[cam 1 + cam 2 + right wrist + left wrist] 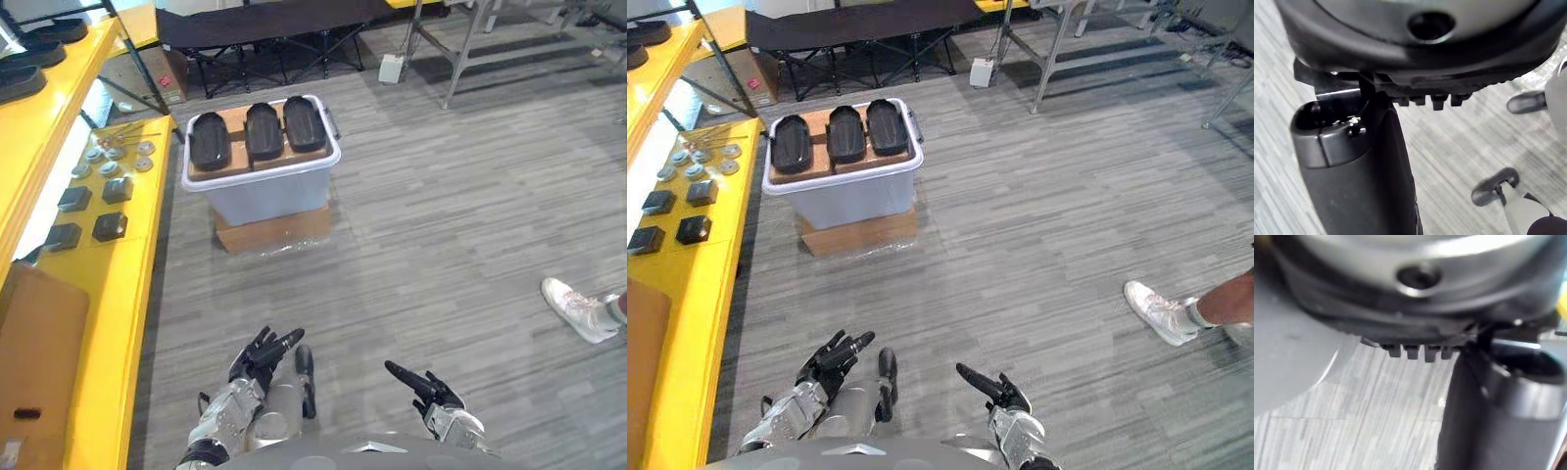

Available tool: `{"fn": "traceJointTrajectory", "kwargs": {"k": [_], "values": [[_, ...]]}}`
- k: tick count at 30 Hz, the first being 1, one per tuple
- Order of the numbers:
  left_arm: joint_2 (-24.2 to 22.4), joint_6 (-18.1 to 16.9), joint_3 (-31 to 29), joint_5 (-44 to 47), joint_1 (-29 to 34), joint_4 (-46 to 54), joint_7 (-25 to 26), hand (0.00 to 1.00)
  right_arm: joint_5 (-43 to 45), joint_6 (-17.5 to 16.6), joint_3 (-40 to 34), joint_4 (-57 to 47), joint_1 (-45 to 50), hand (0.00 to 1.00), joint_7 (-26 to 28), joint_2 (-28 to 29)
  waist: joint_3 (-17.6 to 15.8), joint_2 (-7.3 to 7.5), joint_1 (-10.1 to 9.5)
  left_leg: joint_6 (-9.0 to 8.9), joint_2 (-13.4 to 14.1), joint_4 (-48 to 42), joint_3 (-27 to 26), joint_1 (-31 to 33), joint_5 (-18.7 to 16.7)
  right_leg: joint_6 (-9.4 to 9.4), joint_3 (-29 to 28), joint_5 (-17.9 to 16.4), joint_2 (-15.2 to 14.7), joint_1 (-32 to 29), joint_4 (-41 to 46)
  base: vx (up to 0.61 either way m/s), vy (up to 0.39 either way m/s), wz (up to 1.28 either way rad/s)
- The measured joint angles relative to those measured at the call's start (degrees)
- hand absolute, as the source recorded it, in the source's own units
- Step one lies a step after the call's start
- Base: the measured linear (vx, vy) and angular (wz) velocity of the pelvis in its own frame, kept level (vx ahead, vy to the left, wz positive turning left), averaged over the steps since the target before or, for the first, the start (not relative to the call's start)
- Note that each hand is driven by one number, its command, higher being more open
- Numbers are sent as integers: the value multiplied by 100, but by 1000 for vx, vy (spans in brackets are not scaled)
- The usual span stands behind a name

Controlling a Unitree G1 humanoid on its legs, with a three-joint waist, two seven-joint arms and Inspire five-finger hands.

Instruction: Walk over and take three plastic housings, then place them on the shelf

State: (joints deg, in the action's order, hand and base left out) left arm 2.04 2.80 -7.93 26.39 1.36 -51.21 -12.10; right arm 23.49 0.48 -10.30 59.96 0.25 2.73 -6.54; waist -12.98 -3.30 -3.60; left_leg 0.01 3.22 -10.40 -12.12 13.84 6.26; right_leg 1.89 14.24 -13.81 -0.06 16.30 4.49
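Here, housings: three, laid in a row atop the far bin, seemingly raised for easy reach.
Left hand: near, fingers loosely straight, nothing held.
Right hand: likewise extended, empty.
Shelf: at left.

A workshop or small factory floor: a yellow shelf carries rows of small metal and black parts, a bin holds black plastic housings, and metal-legged tables stand on grey plank flooring.
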Motion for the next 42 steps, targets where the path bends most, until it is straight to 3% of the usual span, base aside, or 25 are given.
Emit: {"fn": "traceJointTrajectory", "kwargs": {"k": [1, 2, 3, 4, 7, 9, 10, 11, 12, 14, 15, 16, 17, 18, 20, 21, 22, 24, 27, 30, 31, 35, 36, 40, 42], "values": [[33, 6, 3, 1, -20, -29, 10, 100, 18, -9, -5, 3, 4, 100, -83, 0, 7, 63, 3, 184, -126, -60, -84, -29, -117, 144, 8, -106, -161, -24, 175, 503, 217, -4], [49, 8, -7, 3, -80, -196, 104, 100, 121, -45, -51, 65, 32, 100, -155, -39, -6, 182, 60, 373, -370, 7, -99, -184, -326, 463, -53, -285, -492, -333, 1030, 394, 174, 7], [66, 13, -3, 1, -119, -306, 167, 100, 212, -84, -92, 84, 35, 100, -152, -39, 5, 181, 77, 426, -493, 110, -104, -316, -376, 599, -79, -364, -685, -606, 1780, 658, 299, 20], [183, 34, 27, -1, -153, -453, 275, 100, 393, -152, -223, 96, 67, 100, -125, 48, -75, 354, 126, 520, -836, 368, -83, -800, -550, 898, -229, -21, -1281, -1504, 4105, 447, 214, 26], [415, 102, 112, 8, -50, -801, 458, 100, 158, -257, -279, 122, 175, 100, -10, 186, -140, 421, 196, 541, -966, 450, -9, -1522, -868, 604, -134, -188, -1676, -2032, 5201, 441, 149, 16], [507, 99, 145, 69, 69, -951, 508, 100, -70, -411, -270, 106, 171, 100, 77, 178, -112, 347, 327, 511, -853, 639, 190, -1939, -990, 392, 174, -315, -1526, -2230, 4199, 452, 39, 35], [504, 97, 153, 107, 65, -953, 520, 100, -74, -438, -266, 106, 155, 100, 72, 186, -85, 308, 336, 491, -788, 663, 275, -1953, -1002, 378, 216, -322, -1395, -2304, 3680, 510, -24, 79], [505, 54, 297, 261, 27, -941, 519, 100, -71, -472, -269, 99, 130, 100, 77, 146, -97, 199, 348, 362, -593, 667, 527, -1948, -1080, 474, 136, -200, -1036, -2458, 2259, 390, -73, 75], [506, 20, 358, 333, 2, -933, 516, 100, -69, -474, -268, 99, 120, 100, 71, 141, -100, 188, 353, 288, -528, 674, 619, -1949, -1125, 523, 52, -38, -921, -2507, 1700, 385, -84, 96], [527, -46, 474, 583, -56, -918, 536, 100, -52, -467, -281, 118, 158, 100, 41, 250, -66, 347, 346, 36, -487, 687, 859, -2068, -1290, 527, -289, 1172, -781, -2553, 221, 386, -163, 77], [526, -44, 484, 728, 64, -904, 575, 100, -58, -461, -268, 121, 230, 100, 41, 306, 15, 498, 338, -69, -533, 684, 992, -2218, -1429, 403, -446, 1893, -797, -2607, 168, 412, -251, 63], [544, -44, 452, 729, 119, -877, 611, 100, -61, -442, -251, 123, 285, 100, 54, 348, 94, 630, 337, -99, -582, 673, 1076, -2294, -1525, 293, -489, 2244, -816, -2623, 275, 443, -338, 48], [497, -17, 386, 805, 148, -894, 712, 100, -72, -368, -253, 184, 254, 100, 102, 331, 163, 496, 259, -131, -416, 537, 1147, -2370, -1777, 29, -314, 1819, -733, -2602, 568, 424, -315, 33], [343, -21, 254, 998, 143, -889, 812, 100, -171, -334, -243, 280, 245, 100, 170, 202, 212, 391, 222, -377, -253, 94, 1187, -2194, -1967, -45, -179, 1555, -641, -2541, 616, 395, -298, 29], [280, -32, 135, 1258, 145, -893, 900, 100, -281, -327, -230, 284, 215, 100, 183, 168, 172, 224, 227, -581, -43, -982, 1241, -1783, -2207, -134, 10, 1287, -502, -2320, 610, 339, -272, 50], [238, -32, 5, 1377, 142, -892, 907, 100, -274, -365, -217, 289, 216, 100, 179, 112, 142, 178, 212, -723, 88, -1972, 1236, -1385, -2230, -221, 126, 1150, -433, -2051, 484, 290, -251, 53], [230, -31, -8, 1371, 153, -900, 912, 100, -272, -364, -194, 326, 233, 100, 177, 83, 135, 174, 183, -810, 184, -2342, 1170, -1231, -2292, -238, 174, 1124, -384, -1892, 385, 234, -174, 38], [225, -16, -43, 1349, 189, -907, 900, 100, -228, -409, -212, 346, 313, 100, 178, 17, 162, 115, 100, -701, 464, -2289, 754, -1017, -2373, -174, 372, 1041, -374, -1450, 187, 209, -124, 23], [235, -14, -198, 1335, 251, -908, 868, 100, -43, -563, -271, 270, 359, 100, 188, 29, 159, 131, 126, -662, 584, -1049, 675, -906, -2222, -48, 467, 975, -474, -1200, 0, 215, 9, 21], [228, -14, -347, 1102, 307, -1069, 797, 100, -10, -751, -434, 212, 472, 100, 194, -2, 138, 169, 225, -795, 545, 2, 606, -840, -1434, 277, 641, 899, -814, -919, -66, 325, 196, 34], [221, -22, -379, 917, 351, -1148, 730, 100, -8, -814, -502, 203, 537, 100, 236, -42, 140, 178, 234, -607, 490, 141, 321, -944, -860, 498, 646, 823, -995, -809, -62, 338, 299, 5], [524, -48, -241, 287, 270, -1108, 639, 100, 26, -893, -492, 188, 476, 100, 321, 189, 165, 601, 208, -211, -128, 122, 113, -982, -1020, 900, 647, 896, -1654, -830, -30, 278, 296, 3], [583, -62, -95, 93, 217, -1107, 637, 100, 147, -898, -497, 172, 455, 100, 324, 226, 177, 619, 210, -101, -269, 124, 75, -1043, -1090, 973, 661, 941, -1815, -864, 154, 227, 260, 3], [591, -37, 285, 117, 204, -974, 611, 100, 235, -887, -479, 1, 428, 100, 595, 292, 224, 443, 224, 124, -394, 360, 19, -1403, -1212, 911, 688, 1026, -2066, -1309, 1158, 192, 211, -8], [604, -14, 397, 294, 128, -782, 566, 100, 225, -933, -373, -89, 372, 100, 583, 370, 237, 365, 240, 131, -219, 468, 66, -1499, -1206, 891, 605, 825, -1697, -1500, 909, 159, 78, 11]]}}
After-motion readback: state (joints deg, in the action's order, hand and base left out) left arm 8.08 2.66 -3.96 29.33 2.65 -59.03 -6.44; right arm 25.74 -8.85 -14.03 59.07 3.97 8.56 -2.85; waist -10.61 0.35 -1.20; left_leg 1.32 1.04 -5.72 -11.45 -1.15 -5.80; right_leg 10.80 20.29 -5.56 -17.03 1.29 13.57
